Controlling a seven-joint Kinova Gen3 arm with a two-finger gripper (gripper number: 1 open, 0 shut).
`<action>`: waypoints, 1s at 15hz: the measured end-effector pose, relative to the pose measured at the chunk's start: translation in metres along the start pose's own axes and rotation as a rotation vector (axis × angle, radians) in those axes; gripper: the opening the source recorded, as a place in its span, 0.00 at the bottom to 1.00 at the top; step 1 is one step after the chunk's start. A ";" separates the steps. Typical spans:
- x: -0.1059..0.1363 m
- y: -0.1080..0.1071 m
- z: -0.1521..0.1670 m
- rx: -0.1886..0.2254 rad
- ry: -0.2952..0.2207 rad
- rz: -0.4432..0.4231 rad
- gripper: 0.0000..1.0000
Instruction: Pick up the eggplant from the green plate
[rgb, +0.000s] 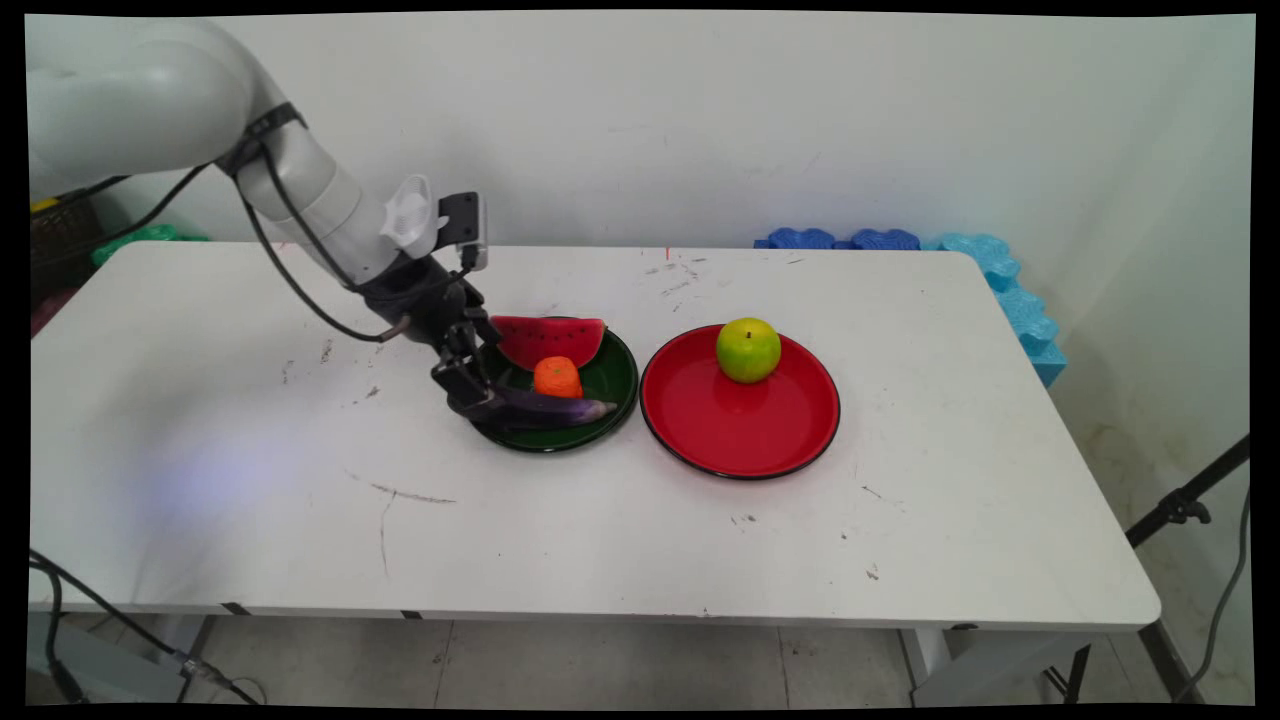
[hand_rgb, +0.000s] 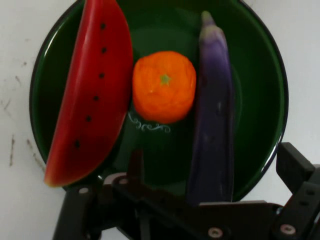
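While the fingers (hand_rgb: 296, 164) stand open astride the near end of the eggplant (hand_rgb: 212, 110), lying on the green plate (hand_rgb: 262, 75) just beside the orange (hand_rgb: 164, 86), I'd stay centred on it, clear of that orange.

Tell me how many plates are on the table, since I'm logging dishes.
2. The green plate sits near the table's middle with the watermelon slice, orange and eggplant on it; the red plate lies just right of it, holding a green apple. None seems hidden.
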 end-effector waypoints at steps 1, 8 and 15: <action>0.003 -0.001 0.002 -0.004 -0.002 -0.006 1.00; 0.014 -0.006 0.016 -0.050 -0.021 -0.045 1.00; 0.014 -0.018 0.038 -0.094 -0.055 -0.053 1.00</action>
